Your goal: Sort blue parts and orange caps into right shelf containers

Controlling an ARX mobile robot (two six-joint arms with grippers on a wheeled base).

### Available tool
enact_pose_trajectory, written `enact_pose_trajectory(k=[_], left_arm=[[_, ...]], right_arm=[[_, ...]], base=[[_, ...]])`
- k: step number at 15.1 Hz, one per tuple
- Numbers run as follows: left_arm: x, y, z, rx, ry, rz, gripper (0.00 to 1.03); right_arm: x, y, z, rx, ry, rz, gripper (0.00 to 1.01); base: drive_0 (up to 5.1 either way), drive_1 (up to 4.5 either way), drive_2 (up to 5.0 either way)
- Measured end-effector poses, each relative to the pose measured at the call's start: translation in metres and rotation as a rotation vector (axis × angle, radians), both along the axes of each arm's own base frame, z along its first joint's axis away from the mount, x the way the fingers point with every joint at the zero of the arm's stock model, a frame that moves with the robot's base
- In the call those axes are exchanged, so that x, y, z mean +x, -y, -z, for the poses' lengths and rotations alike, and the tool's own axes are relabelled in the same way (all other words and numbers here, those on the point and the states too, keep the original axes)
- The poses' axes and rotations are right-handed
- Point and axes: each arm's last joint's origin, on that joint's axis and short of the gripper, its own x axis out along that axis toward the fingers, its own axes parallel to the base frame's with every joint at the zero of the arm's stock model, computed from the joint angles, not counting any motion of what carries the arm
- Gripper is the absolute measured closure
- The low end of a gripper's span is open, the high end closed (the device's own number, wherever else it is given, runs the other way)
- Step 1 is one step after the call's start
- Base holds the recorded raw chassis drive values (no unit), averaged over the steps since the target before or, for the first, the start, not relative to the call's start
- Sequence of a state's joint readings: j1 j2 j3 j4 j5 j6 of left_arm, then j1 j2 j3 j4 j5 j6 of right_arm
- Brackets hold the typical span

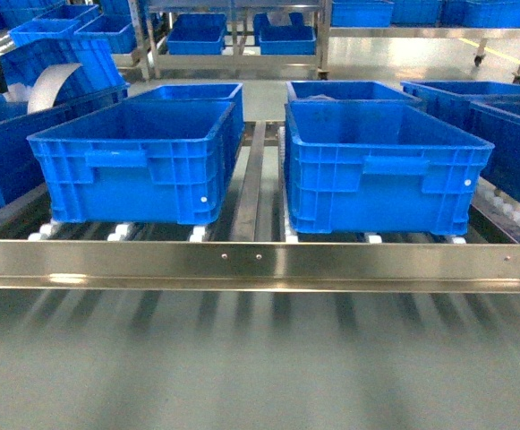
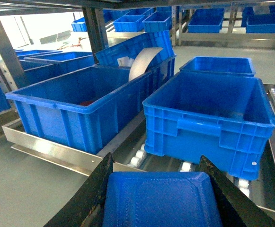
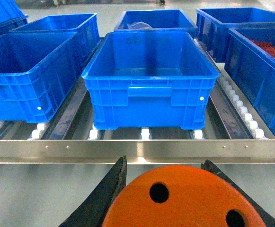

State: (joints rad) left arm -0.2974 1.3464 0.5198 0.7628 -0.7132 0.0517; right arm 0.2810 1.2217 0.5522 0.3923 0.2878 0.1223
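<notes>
From where I stand, two bright blue open-top plastic crates sit side by side at the front of the silvery stainless-steel shelf point(image 1: 260, 260), resting on its white roller tracks point(image 1: 121, 231) just behind the flat front rail. The left front crate point(image 1: 134, 161) and the right front crate point(image 1: 380, 166) are apart, with a steel divider strip point(image 1: 251, 179) running between them. More blue crates stand behind each and off to both sides.

Neither arm shows in the head view. The right gripper point(image 3: 175, 198) holds an orange round cap point(image 3: 184, 198) between its two black fingers point(image 3: 104, 198), one finger pressed on each side; the cap's flat top shows two dark holes. It hangs in front of the shelf rail, roughly in line with the right front crate point(image 3: 149, 75), which looks bare inside. A crate at the far right point(image 3: 265, 71) contains reddish items.

The left gripper point(image 2: 158, 198) clamps a blue moulded part point(image 2: 161, 201) with a raised rim between its black fingers point(image 2: 92, 201). It sits short of the rail, facing the left front crate point(image 2: 208, 118). A longer blue crate point(image 2: 75, 104) lies to the left of that one.
</notes>
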Motion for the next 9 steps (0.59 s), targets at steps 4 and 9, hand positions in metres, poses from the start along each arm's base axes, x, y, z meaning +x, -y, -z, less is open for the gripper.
enact_pose_trajectory(k=[4, 9], left_arm=[[-0.0001, 0.0000, -0.0005, -0.001, 0.004, -0.001, 0.62], [0.0001, 0.0000, 0.0004, 0.001, -0.003, -0.001, 0.62]], right_arm=[[0.0000, 0.0000, 0.0000, 0.000, 0.000, 0.000, 0.59], [0.0000, 0.0000, 0.0003, -0.001, -0.002, 0.000, 0.59]], base=[[0.1, 4.05, -3.9], [0.1, 4.05, -3.9]])
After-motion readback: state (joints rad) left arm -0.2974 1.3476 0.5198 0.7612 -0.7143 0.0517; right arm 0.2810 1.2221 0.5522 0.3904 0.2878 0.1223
